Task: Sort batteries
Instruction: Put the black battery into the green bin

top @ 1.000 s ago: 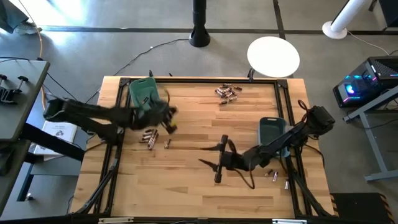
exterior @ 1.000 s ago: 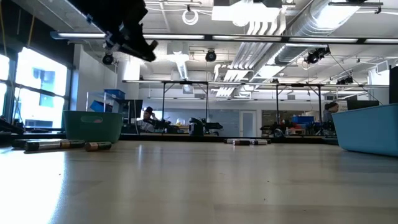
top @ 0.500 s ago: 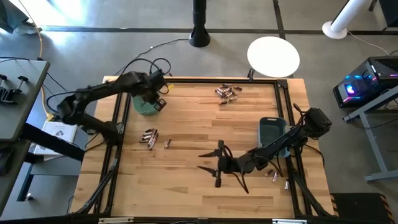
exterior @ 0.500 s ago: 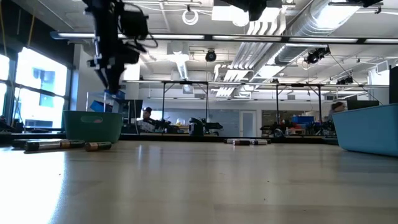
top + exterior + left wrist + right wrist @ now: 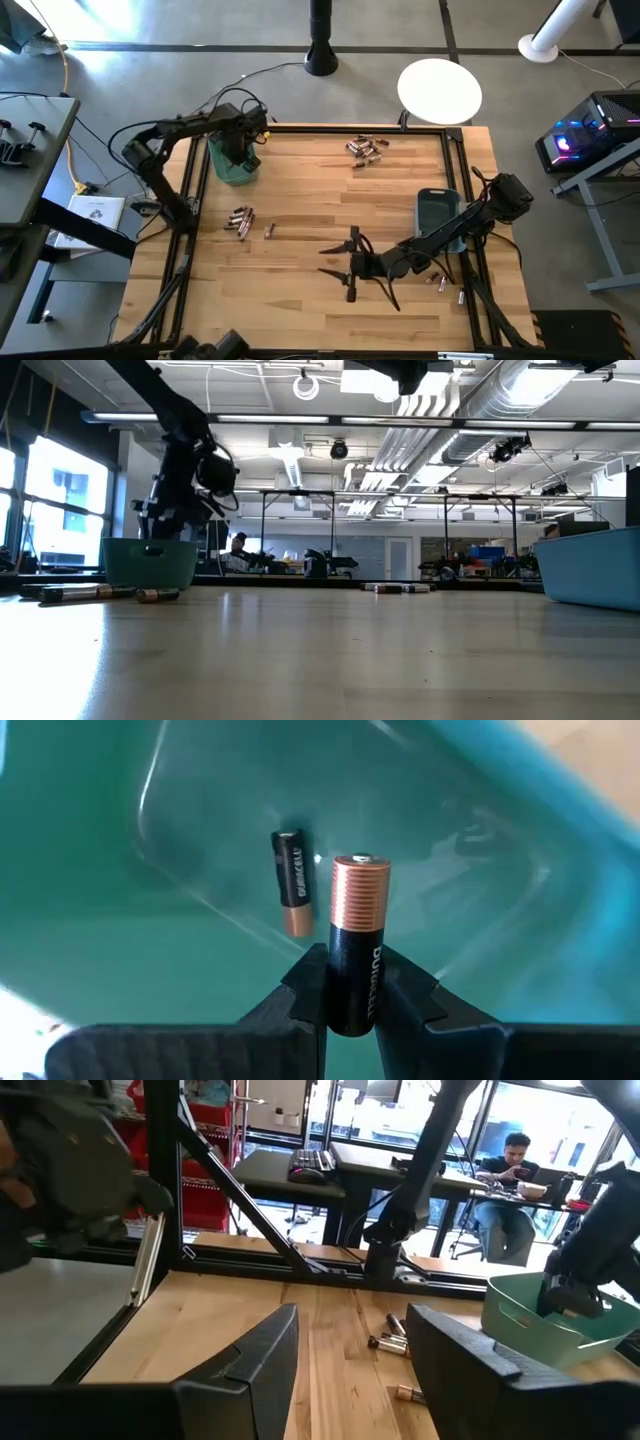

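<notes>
One copper-and-black battery [image 5: 358, 945] is clamped upright in the left gripper [image 5: 352, 990], hanging over the green bin [image 5: 232, 158], likely so it drops beside the matching battery in the bin [image 5: 291, 882]. Right gripper [image 5: 350, 262] waits mid-table, fingers apart, holding nothing. Loose batteries [image 5: 239, 219] lie near the green bin, a far cluster [image 5: 365, 149] sits at the back edge, unsorted

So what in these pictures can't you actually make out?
- Blue-grey bin: high view, the right arm crosses it; low view shows only its wall, so its contents are hidden.
- Far battery pile: high view, cells too small to count or tell apart.
- Green bin: low view, its wall hides the inside; only the left wrist view shows one battery lying there, under the held battery.
</notes>
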Robot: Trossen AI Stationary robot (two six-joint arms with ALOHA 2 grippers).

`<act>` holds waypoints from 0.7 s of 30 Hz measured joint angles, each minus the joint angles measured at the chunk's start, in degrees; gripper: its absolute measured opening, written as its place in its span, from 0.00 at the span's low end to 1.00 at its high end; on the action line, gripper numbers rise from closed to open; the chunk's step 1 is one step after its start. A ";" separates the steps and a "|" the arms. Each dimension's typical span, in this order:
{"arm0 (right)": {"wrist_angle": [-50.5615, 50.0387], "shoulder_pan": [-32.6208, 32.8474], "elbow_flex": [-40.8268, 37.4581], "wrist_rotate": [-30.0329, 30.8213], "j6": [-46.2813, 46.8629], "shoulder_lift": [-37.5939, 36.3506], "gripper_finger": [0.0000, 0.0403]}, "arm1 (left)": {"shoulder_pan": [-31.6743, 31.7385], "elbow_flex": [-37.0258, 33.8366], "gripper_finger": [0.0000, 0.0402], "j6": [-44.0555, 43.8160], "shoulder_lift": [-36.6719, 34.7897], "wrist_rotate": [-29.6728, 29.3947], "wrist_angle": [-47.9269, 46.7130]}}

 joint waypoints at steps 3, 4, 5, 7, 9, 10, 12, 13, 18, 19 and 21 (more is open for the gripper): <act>0.04 0.00 0.00 -0.16 0.01 0.00 0.45 | 1.22 0.00 0.10 1.04 2.13 0.23 0.09; 0.03 0.00 0.00 -0.18 0.06 0.00 0.45 | 1.52 0.00 0.10 1.38 2.82 0.23 0.18; 0.04 0.00 0.00 -0.18 0.21 0.00 0.45 | 1.63 0.00 0.10 1.47 3.47 0.25 0.50; 0.04 0.00 0.00 -0.18 0.22 0.00 0.45 | 1.84 0.00 0.10 1.52 4.89 0.43 1.22; 0.07 0.00 0.00 -0.18 0.24 0.00 0.45 | 1.87 0.16 0.10 1.72 6.28 1.14 1.60; 0.07 0.00 0.00 -0.18 0.24 0.00 0.45 | 1.87 0.17 0.11 2.18 6.91 1.28 1.45; 0.21 0.00 0.00 -0.18 0.24 0.00 0.45 | 1.81 0.20 0.12 3.25 8.29 1.09 1.37; 0.24 0.00 0.00 -0.18 0.24 0.00 0.45 | 1.80 0.16 0.12 3.19 8.71 1.20 1.47; 0.37 0.00 0.00 -0.18 0.26 0.00 0.45 | 1.82 0.24 0.13 3.29 9.24 1.22 1.66; 0.37 0.00 0.00 -0.16 0.24 0.00 0.45 | 1.82 0.24 0.13 3.56 9.24 1.23 1.74; 0.37 0.00 0.00 -0.16 0.26 0.00 0.45 | 1.82 0.23 0.14 4.11 9.27 1.23 1.86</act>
